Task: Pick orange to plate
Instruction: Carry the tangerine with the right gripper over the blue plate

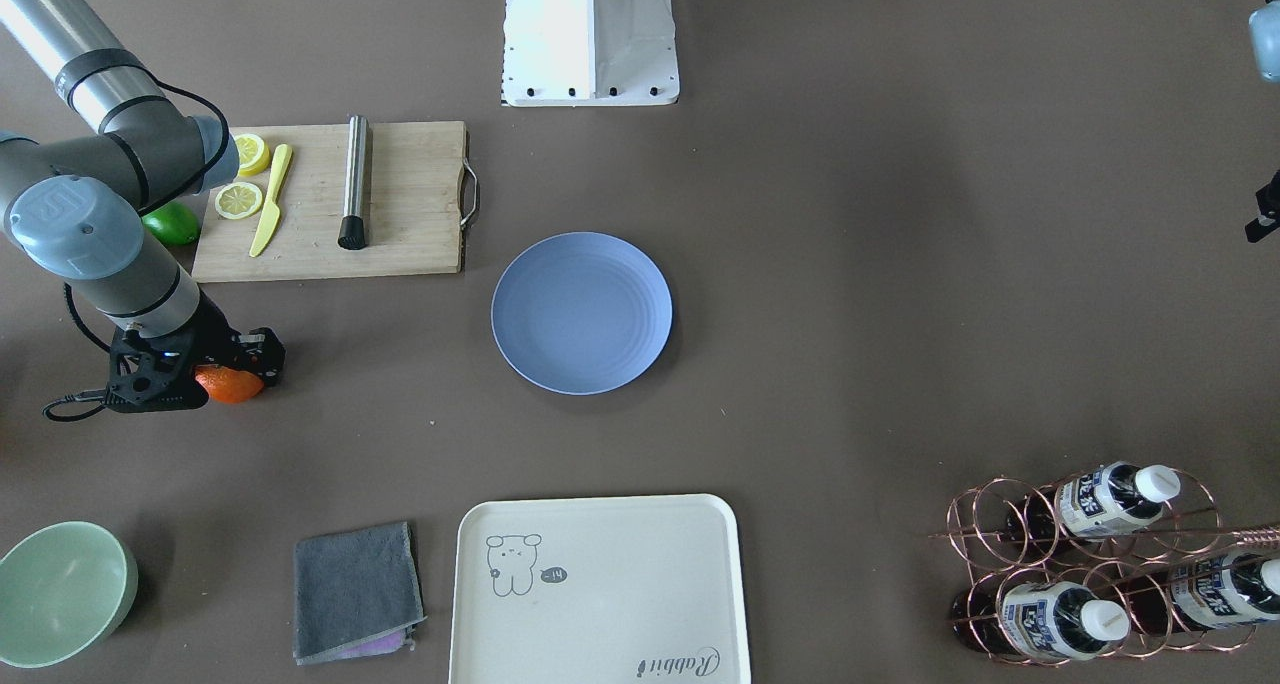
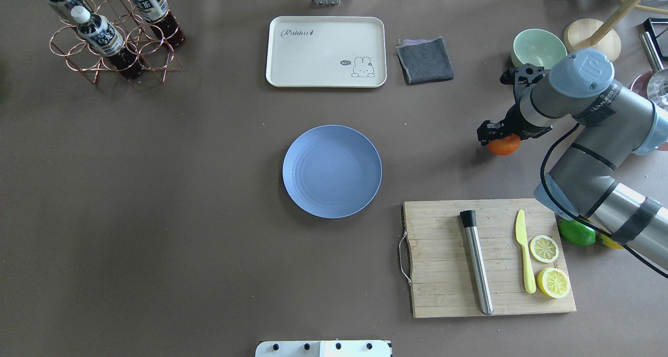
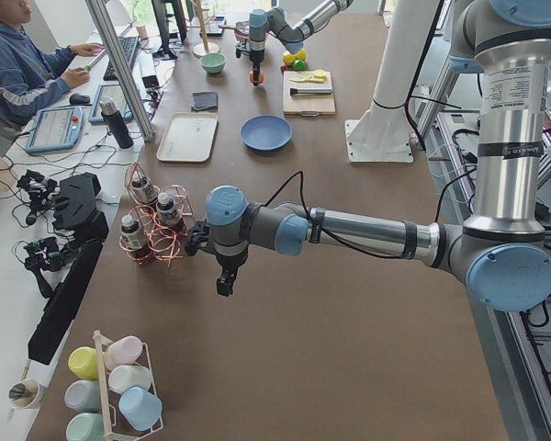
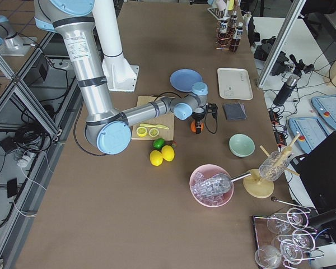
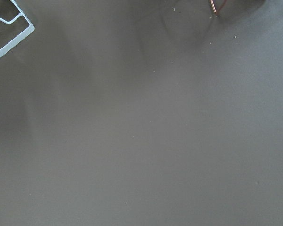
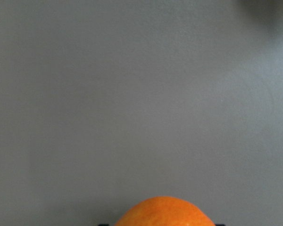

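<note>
**Desk editor:** Where is the orange (image 1: 236, 390)?

**Photographer:** On the robot's right side of the brown desk (image 1: 900, 264), well apart from the blue plate (image 1: 581, 313). The plate lies flat near the middle of the desk with nothing on it. The orange is out past the corner of the wooden cutting board (image 1: 400, 204), on the side towards the grey cloth (image 1: 355, 589) and the pale green bowl (image 1: 60, 589).

**Desk editor:** And the right gripper (image 1: 225, 366)?

**Photographer:** It points down directly over the orange and covers its top. In the right wrist view the fruit bulges up at the bottom edge, centred, with dark tips at either side. The fingers pinch the orange, but I cannot tell whether the fruit rests on the desk.

**Desk editor:** The other arm?

**Photographer:** The left gripper (image 3: 222, 283) hangs above bare desk beside the copper bottle rack (image 3: 151, 234), far from plate and orange. I cannot tell whether it is spread or pressed together.

**Desk editor:** Anything else?

**Photographer:** Lemon halves (image 1: 240, 200), a yellow knife (image 1: 270, 202) and a steel cylinder (image 1: 354, 179) lie on the board, with a lime (image 1: 172, 224) just beside it. A cream tray (image 1: 600, 584) sits across from the robot.
</note>
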